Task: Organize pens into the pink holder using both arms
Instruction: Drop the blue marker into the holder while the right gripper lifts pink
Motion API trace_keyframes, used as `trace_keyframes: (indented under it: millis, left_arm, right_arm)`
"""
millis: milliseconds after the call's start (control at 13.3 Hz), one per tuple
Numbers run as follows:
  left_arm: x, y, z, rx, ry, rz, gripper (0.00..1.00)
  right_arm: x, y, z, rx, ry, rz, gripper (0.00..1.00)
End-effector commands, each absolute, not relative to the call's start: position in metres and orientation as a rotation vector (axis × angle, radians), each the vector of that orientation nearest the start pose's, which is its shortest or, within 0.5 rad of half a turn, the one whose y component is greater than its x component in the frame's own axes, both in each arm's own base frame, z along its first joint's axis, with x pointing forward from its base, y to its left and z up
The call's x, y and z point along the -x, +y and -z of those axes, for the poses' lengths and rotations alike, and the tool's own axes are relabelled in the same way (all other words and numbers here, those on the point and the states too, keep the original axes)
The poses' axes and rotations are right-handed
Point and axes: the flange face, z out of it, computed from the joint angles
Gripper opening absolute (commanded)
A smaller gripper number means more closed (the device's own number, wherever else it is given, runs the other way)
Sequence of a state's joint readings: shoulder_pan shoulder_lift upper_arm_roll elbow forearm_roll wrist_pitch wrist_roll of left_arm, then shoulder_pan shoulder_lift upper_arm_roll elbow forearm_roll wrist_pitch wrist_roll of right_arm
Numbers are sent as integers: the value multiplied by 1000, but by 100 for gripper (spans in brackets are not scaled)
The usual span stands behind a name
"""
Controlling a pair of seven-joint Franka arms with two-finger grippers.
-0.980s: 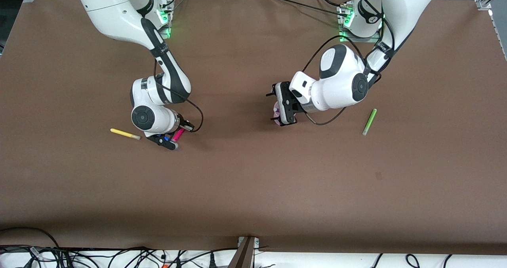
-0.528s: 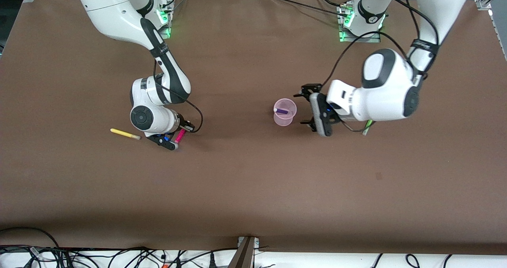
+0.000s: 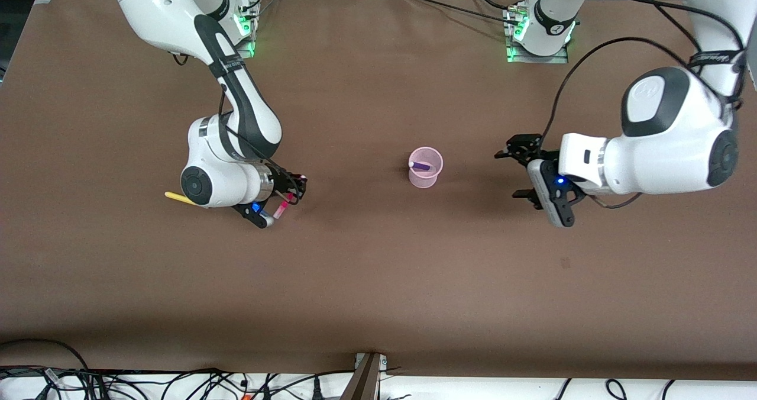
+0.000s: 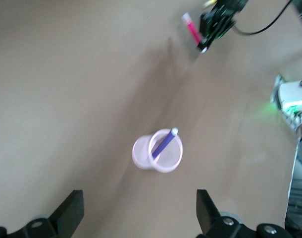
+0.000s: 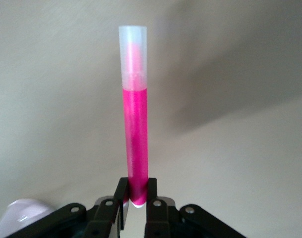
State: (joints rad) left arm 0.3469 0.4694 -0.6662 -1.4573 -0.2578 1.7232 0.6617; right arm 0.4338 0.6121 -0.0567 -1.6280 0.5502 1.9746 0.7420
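Note:
The pink holder (image 3: 427, 175) stands mid-table with the dark purple pen (image 3: 421, 165) leaning in it; both also show in the left wrist view, the holder (image 4: 150, 156) and the pen (image 4: 163, 144). My left gripper (image 3: 519, 173) is open and empty, off the holder toward the left arm's end (image 4: 138, 218). My right gripper (image 3: 291, 190) is shut on one end of the magenta pen (image 3: 282, 203), holding it above the table (image 5: 135, 129). The yellow pen (image 3: 174, 196) lies on the table, partly hidden by the right arm's wrist. The light green pen is hidden.
Bare brown table (image 3: 378, 281) lies all round the holder. Cables and a metal bracket (image 3: 366, 376) run along the table's edge nearest the front camera. The arms' bases (image 3: 535, 33) stand at the farthest edge.
My left gripper has drawn back from over the holder toward the left arm's end, leaving the purple pen in it. My right gripper has turned and lifted the magenta pen.

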Motion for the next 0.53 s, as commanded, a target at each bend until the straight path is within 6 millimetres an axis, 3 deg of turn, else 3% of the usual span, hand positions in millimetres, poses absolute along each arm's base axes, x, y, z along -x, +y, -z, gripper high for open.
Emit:
trace_keyframes:
  millis: [0,75,226,452]
  left_arm:
    - [-643,-142,-469,-2482,-1143,109,100]
    - [-637,-143,-482,-2563,-1181,111,100]
    - [-632,-126,-506,-2705,-1182,98,100]
    - [-621,-80,-529,-2845,-1082,83,100]
  right_arm:
    - [-601,330,-264,2549,1056,-750,0]
    - [-599,347,-271,2475,1127,-786,0]
    - [-591,387,-285,2326,1217,-884,0]
    - [-585,443,-316,2108,1300,-935,0]
